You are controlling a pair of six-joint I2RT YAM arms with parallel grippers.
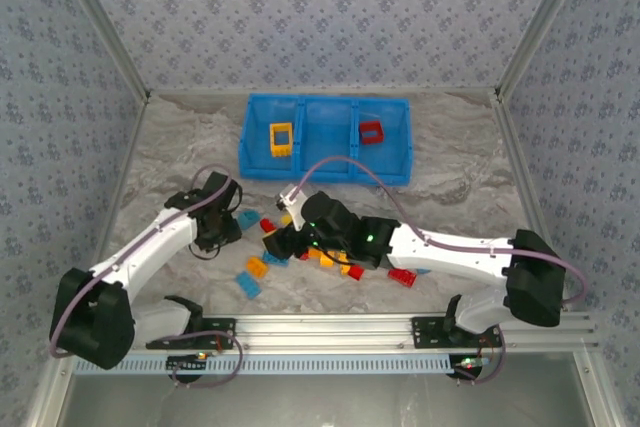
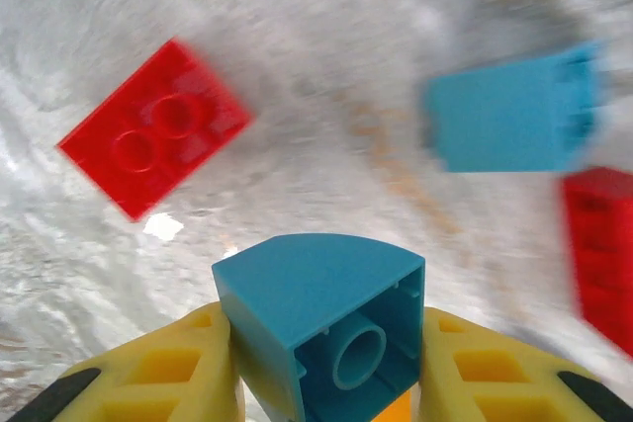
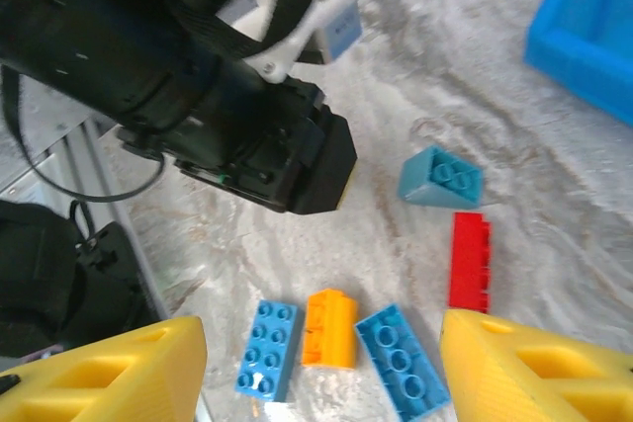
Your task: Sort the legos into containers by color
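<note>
Papered walls point(image 1: 320, 17) close in a marbled white table point(image 1: 450, 197), and at the far middle of it sits the blue bin point(image 1: 325, 175), three compartments side by side: a yellow frame piece point(image 1: 281, 139) lies in the left one and a red frame piece point(image 1: 371, 132) in the right one. Down on the near half, the loose bricks point(image 1: 300, 247) lie scattered between the two arms, well short of the bin. Over to the left gripper point(image 2: 324, 378): its yellow fingers point(image 2: 188, 368) are clamped on both sides of a light blue curved brick point(image 2: 321, 328), hollow underside facing the camera, and that brick is off the surface. Beyond it a flat red brick point(image 2: 153, 126) lies to the left, a light blue block point(image 2: 514, 111) to the right, and a second red brick point(image 2: 601, 244) at the right edge. Now the right gripper point(image 3: 321, 382): jaws spread wide, nothing between them, hanging above a little row on the table, with a blue brick point(image 3: 267, 348), an orange brick point(image 3: 331, 326) just beside it and another blue brick point(image 3: 401, 361) next along. Farther out lie a long red brick point(image 3: 469, 261) and a light blue two-by-two point(image 3: 440, 177), close together.
</note>
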